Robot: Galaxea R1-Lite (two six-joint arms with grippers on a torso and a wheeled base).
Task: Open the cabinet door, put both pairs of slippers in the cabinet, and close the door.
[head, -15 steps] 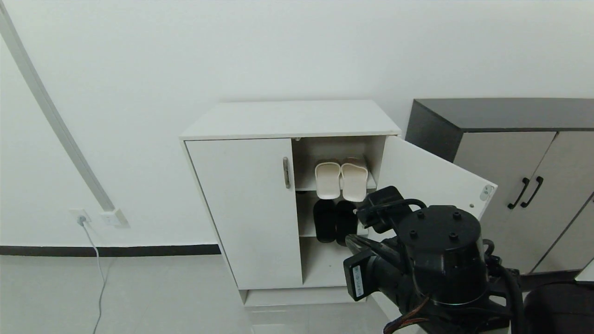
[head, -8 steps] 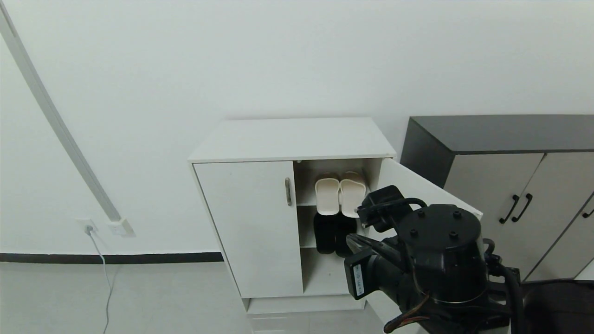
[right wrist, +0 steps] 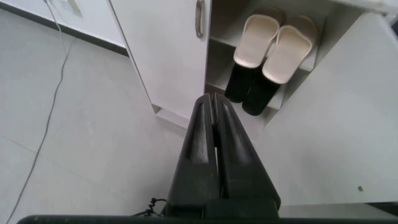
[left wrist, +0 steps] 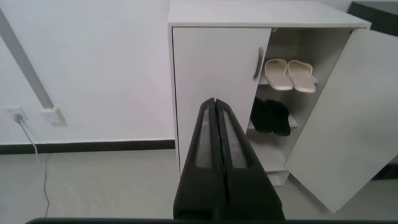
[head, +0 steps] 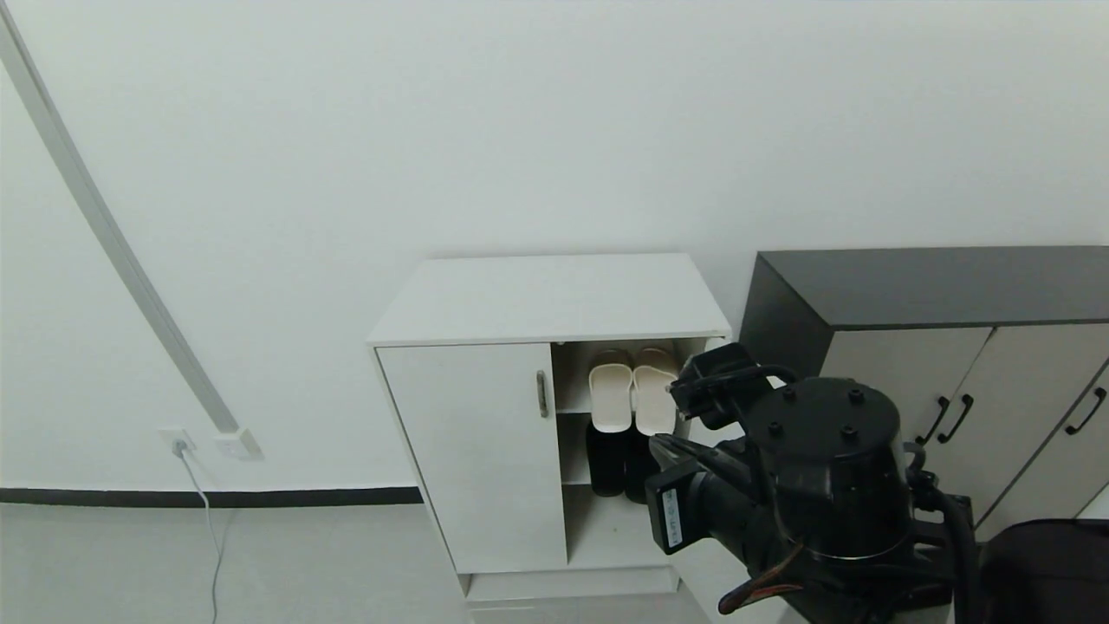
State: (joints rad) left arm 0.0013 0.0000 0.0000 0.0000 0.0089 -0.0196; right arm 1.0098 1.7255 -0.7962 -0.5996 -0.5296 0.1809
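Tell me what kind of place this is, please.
Probably an indoor entryway or hallway, perhaps a staged one: a white shoe cabinet with white slippers and black slippers on its shelves, a dark cabinet beside it, and a wall socket.

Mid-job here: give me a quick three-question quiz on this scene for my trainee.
1. True or false: the black slippers sit on the shelf above the white slippers.
2. Which door of the cabinet stands open? A left; B right; C both.
3. Fill in: the left gripper and right gripper are both ___.
Key: 1 false; 2 B; 3 shut.
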